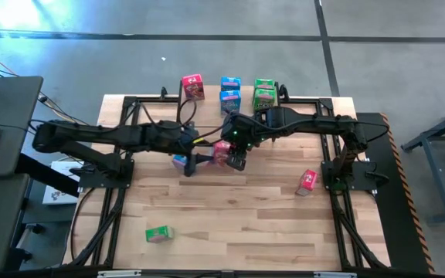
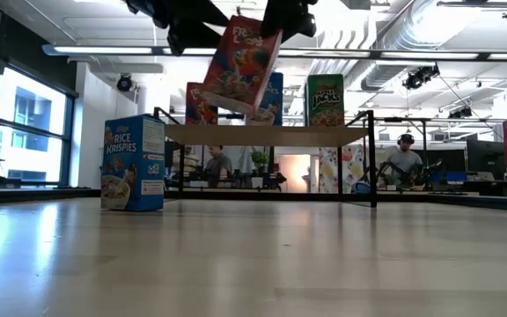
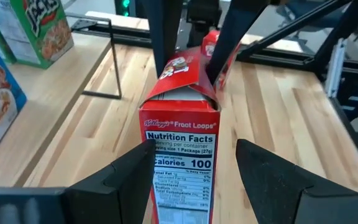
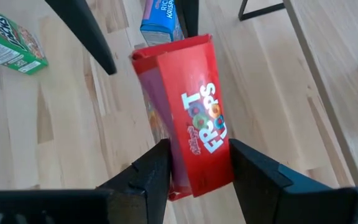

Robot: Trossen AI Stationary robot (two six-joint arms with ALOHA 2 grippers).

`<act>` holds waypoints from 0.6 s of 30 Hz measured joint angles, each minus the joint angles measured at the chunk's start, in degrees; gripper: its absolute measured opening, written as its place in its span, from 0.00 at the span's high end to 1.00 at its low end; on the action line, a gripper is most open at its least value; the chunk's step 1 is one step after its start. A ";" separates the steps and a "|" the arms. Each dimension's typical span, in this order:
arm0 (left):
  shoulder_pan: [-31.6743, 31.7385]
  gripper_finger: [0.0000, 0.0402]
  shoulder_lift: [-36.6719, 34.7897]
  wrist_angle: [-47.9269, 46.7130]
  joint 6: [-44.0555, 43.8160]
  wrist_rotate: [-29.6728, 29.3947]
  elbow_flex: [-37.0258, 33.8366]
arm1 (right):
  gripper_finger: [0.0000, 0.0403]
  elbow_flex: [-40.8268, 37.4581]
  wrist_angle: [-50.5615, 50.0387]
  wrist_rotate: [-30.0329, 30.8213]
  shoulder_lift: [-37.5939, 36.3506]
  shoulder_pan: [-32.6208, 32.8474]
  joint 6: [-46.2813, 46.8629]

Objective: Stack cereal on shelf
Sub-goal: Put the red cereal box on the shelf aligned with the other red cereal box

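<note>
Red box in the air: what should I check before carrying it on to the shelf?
1. Right gripper shut on the red box: ok.
2. Left gripper holding the same box: not yet.
3. Box level: not ok, it hangs tilted in the low view.
4. Box clear of the table: ok, it is well above it.
5. Free spot on the shelf: ok, there is room beside the standing boxes.
</note>
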 joint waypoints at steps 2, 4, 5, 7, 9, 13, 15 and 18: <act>0.00 0.46 0.02 0.04 0.04 -0.52 0.00 | 0.64 0.00 0.11 0.04 0.00 0.00 -0.03; 0.02 0.46 -0.04 0.16 0.04 -0.66 0.00 | 0.64 0.00 0.07 0.06 0.00 -0.02 -0.01; 0.06 0.46 -0.02 0.14 0.04 -0.64 0.00 | 0.64 0.00 0.01 0.06 0.00 0.00 -0.05; 0.07 0.46 -0.10 0.17 0.04 -0.64 0.00 | 0.64 0.00 0.00 0.04 0.00 0.00 -0.30; 0.05 0.46 -0.17 0.25 0.07 -0.64 0.00 | 0.64 0.00 0.00 0.04 0.00 0.00 -0.47; 0.07 0.46 -0.17 0.25 0.11 -0.16 0.00 | 0.64 0.00 0.00 0.01 0.00 0.00 -0.66; 0.07 0.46 -0.17 0.25 0.05 -0.14 0.00 | 0.64 0.00 -0.02 -0.02 0.00 0.00 -0.67; 0.05 0.46 -0.17 0.32 -2.46 -1.68 0.00 | 0.64 0.00 0.04 0.04 0.00 0.00 -0.73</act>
